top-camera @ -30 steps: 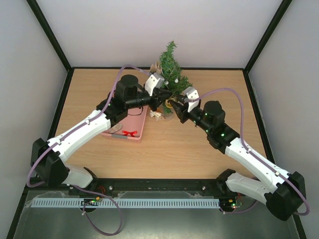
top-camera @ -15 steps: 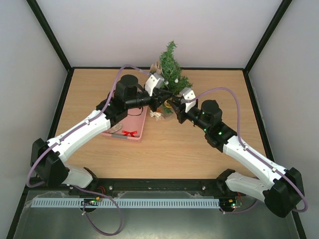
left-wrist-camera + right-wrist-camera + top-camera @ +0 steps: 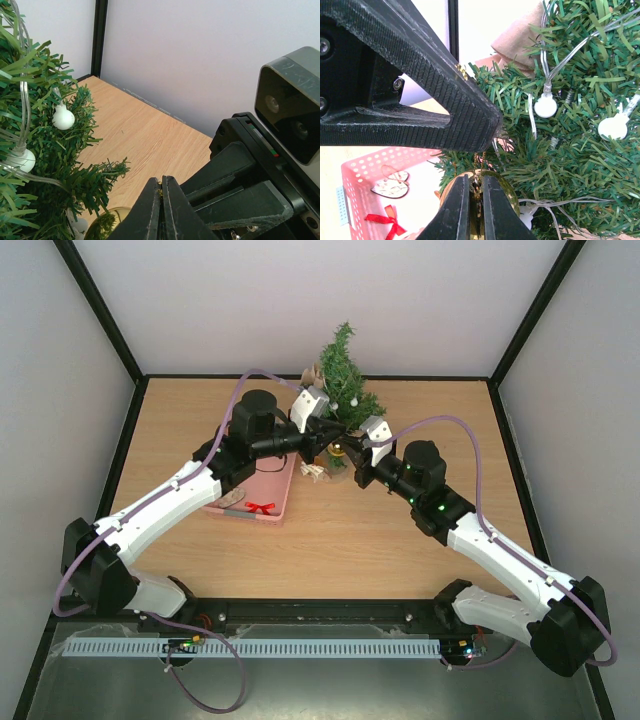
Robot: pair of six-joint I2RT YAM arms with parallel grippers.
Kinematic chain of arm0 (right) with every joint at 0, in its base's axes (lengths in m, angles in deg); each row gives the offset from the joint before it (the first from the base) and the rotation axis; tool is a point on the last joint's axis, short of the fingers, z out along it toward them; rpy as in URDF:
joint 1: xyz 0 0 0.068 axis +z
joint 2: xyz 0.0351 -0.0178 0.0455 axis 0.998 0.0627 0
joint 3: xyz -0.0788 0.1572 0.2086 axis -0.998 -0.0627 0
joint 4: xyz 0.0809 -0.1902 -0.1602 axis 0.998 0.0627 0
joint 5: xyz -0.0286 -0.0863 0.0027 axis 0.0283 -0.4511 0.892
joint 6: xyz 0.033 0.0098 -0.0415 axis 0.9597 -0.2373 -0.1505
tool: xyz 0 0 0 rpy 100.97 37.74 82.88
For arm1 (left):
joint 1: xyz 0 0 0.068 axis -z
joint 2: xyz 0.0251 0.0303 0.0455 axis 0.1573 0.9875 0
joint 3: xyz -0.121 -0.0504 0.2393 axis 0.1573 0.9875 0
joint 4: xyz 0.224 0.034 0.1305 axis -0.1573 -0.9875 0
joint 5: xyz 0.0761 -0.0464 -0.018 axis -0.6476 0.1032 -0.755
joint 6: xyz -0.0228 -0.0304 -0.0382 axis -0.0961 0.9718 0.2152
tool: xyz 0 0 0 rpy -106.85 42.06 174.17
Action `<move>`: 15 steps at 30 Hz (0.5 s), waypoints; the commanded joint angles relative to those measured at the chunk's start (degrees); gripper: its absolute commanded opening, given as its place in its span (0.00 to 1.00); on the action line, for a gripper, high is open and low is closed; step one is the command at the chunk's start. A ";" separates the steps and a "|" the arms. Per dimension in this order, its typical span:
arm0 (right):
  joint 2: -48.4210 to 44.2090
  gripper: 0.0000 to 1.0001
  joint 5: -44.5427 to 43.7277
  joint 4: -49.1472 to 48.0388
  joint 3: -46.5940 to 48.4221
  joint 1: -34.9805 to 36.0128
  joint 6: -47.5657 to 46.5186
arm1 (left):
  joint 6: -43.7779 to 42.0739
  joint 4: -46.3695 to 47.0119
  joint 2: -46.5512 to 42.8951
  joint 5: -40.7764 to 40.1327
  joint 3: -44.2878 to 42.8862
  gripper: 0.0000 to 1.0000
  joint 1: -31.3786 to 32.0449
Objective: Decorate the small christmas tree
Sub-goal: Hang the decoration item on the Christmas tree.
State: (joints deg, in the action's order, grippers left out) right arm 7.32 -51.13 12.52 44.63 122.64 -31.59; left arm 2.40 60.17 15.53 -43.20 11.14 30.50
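One change: right hand (image 3: 472,184) newly shut beside left hand (image 3: 161,184), at gold bauble (image 3: 503,190).

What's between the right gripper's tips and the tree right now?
A gold bauble: it sits just behind the shut tips of the right gripper, against the lower branches of the small christmas tree. The right wrist view shows it.

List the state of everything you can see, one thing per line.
Tree, upright, strung with lights.
Bauble, low against the tree, pinched at its top.
Basket, upright, a red bow inside.
Left tool, shut, tips beside the bauble.
Right tool, shut on the bauble.
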 commanded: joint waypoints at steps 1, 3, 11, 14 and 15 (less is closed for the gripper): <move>-0.11 0.02 0.01 -1.79 0.82 -0.21 0.39 | 0.39 1.12 -1.59 0.49 -0.89 0.02 -0.27; -0.39 0.08 -0.38 -1.67 0.74 -0.19 0.66 | 0.55 1.12 -1.68 0.40 -0.82 0.02 -0.26; -1.07 0.32 -1.43 -2.04 0.90 -0.20 1.00 | 1.39 1.29 -2.38 1.21 -0.54 0.02 -0.25; -0.53 0.33 -1.05 -1.77 1.31 -0.20 0.64 | 1.61 1.38 -2.40 1.82 -0.54 0.02 -0.26; -0.36 0.31 -0.84 -1.71 1.48 -0.19 0.64 | 1.70 1.34 -2.45 1.91 -0.54 0.02 -0.26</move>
State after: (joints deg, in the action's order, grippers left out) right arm 6.97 -52.23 12.33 44.63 122.64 -30.74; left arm 3.25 60.19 14.90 -42.68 11.14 30.50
